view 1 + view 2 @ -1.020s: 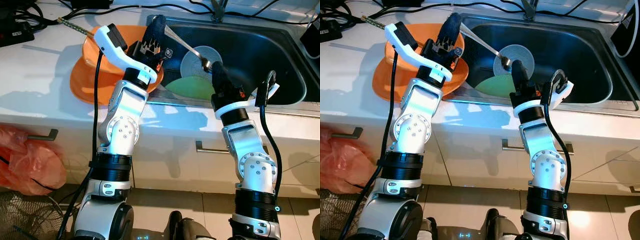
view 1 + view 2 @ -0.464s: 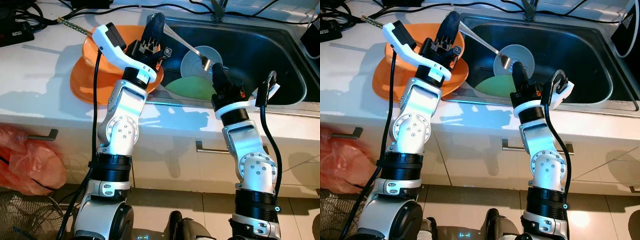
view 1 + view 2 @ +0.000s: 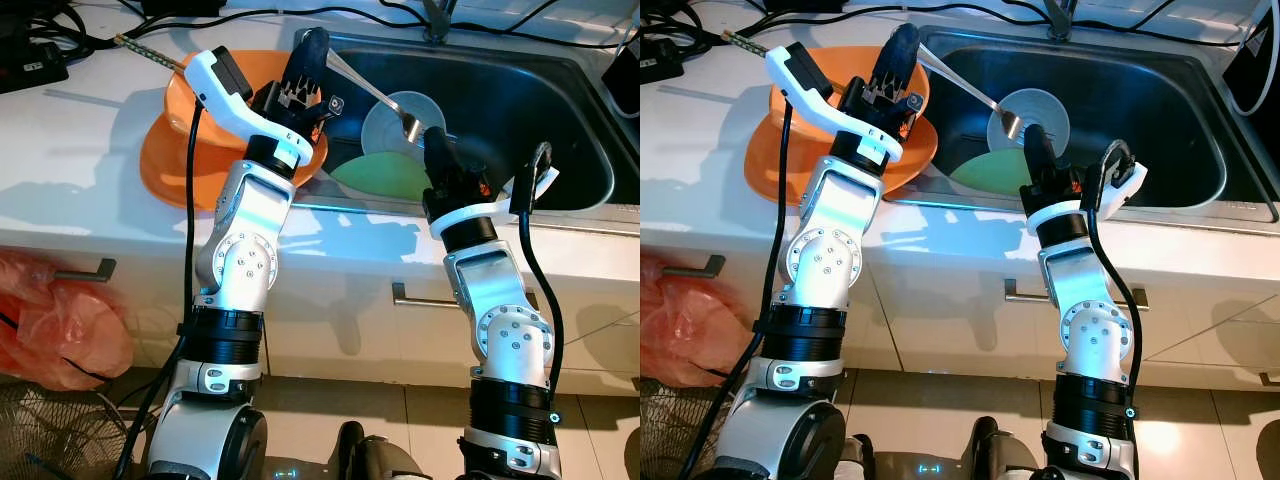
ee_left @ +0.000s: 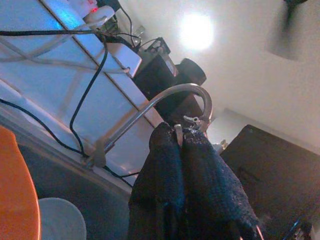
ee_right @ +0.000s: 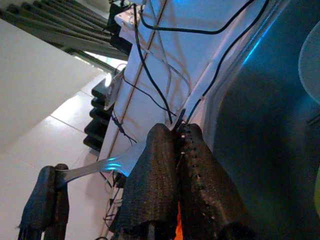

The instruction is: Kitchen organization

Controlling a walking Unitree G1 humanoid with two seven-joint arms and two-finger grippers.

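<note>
Fork (image 3: 372,92) unmoved between both grippers

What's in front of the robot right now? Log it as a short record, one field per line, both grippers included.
Setting: kitchen counter with steel sink
Left gripper: shut on the handle end of the fork, raised over the sink's left edge
Right gripper: shut on the tine end of the fork, over the sink
Fork: metal, spans between both grippers, sloping down toward the right one
In sink: green plate, grey plate behind it
On counter: orange bowls, left of the sink
</note>
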